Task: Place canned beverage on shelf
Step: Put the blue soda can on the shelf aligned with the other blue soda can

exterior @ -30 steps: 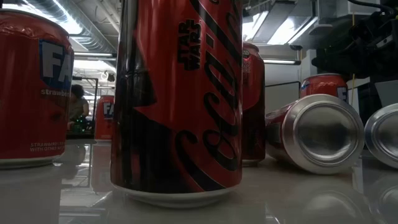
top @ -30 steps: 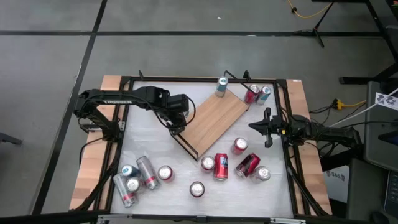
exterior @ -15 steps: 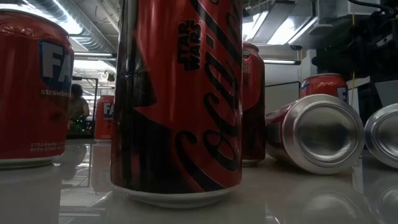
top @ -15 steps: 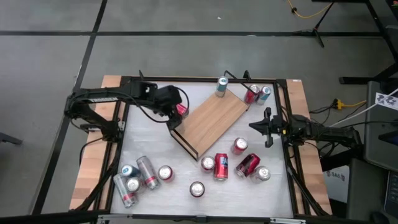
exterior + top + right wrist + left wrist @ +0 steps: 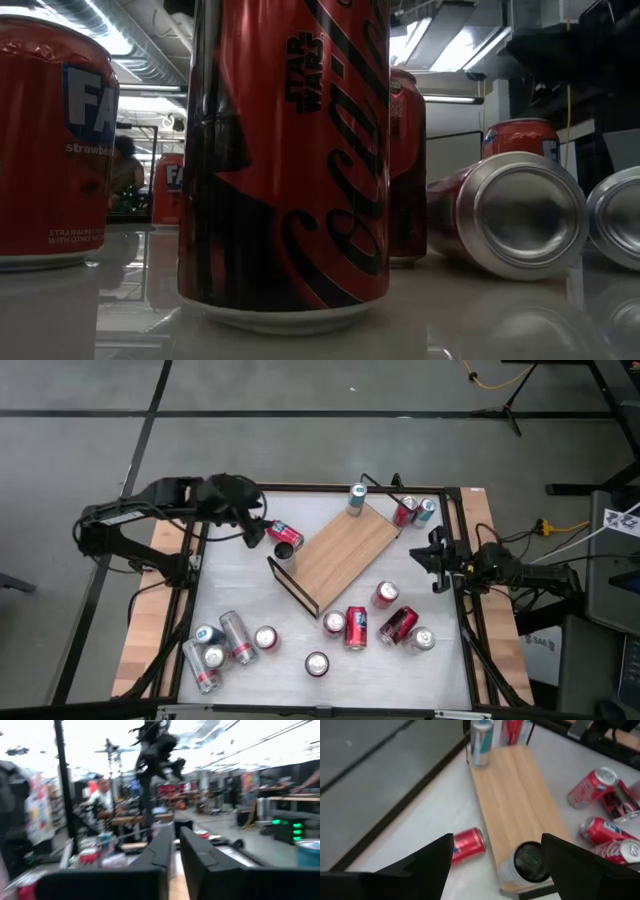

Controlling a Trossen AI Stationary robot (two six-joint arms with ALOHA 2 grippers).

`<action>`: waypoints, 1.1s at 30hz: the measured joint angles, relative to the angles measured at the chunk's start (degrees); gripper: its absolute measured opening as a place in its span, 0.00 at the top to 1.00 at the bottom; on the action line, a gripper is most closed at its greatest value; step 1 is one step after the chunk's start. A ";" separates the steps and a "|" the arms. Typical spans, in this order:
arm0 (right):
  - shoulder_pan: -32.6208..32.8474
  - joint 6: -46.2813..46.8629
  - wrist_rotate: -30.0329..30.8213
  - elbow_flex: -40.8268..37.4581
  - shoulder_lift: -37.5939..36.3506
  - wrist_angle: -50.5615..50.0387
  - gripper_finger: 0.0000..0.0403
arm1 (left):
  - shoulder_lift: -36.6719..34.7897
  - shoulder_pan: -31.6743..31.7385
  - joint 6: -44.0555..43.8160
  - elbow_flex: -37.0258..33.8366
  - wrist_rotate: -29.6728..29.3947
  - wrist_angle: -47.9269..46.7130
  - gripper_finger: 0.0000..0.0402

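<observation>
**— While the left arm hangs over the tabletop's left edge, what is its pincer doing?**
— The left gripper (image 5: 497,840) is spread wide with nothing between the fingers (image 5: 432,862). It points towards the shelf's (image 5: 345,550) near end.

**— Where does the shelf lie?**
— Slantwise across the tabletop's (image 5: 250,585) middle. One end is towards the left edge and the other reaches up to the far edge, near the far right corner.

**— And the beverage?**
— A dark-topped can (image 5: 530,862) stands upright on the shelf's end nearest the left arm. A red can (image 5: 468,845) lies on its side on the tabletop just beside that end. At the shelf's far end stands a silver can (image 5: 357,498), with a red one (image 5: 404,512) and a blue one (image 5: 426,508) close by. I cannot tell whether those last two are on the board.

**— The right pincer?**
— The right gripper (image 5: 433,560) sits by the right edge, well apart from the shelf. Its fingers (image 5: 155,855) are all but together and hold nothing.

**— Anything else?**
— Four cans (image 5: 215,642) are bunched at the near left corner, some lying flat. Seven more (image 5: 356,628) are scattered along the near edge, upright and tipped.
</observation>
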 joint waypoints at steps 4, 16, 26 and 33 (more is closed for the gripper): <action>-0.02 2.36 5.03 2.40 0.02 -0.21 0.74 | -4.32 -0.36 2.18 -7.39 0.20 7.74 0.27; -0.04 2.51 17.60 25.67 4.21 -30.91 0.47 | -15.61 1.90 2.94 -32.05 3.97 33.38 0.27; -0.04 2.11 29.13 48.52 22.25 -57.81 0.46 | -15.25 3.55 2.96 -35.77 6.47 37.73 0.27; -0.04 1.87 33.05 60.11 34.81 -75.09 0.46 | -15.26 3.55 2.97 -36.04 6.49 38.33 0.27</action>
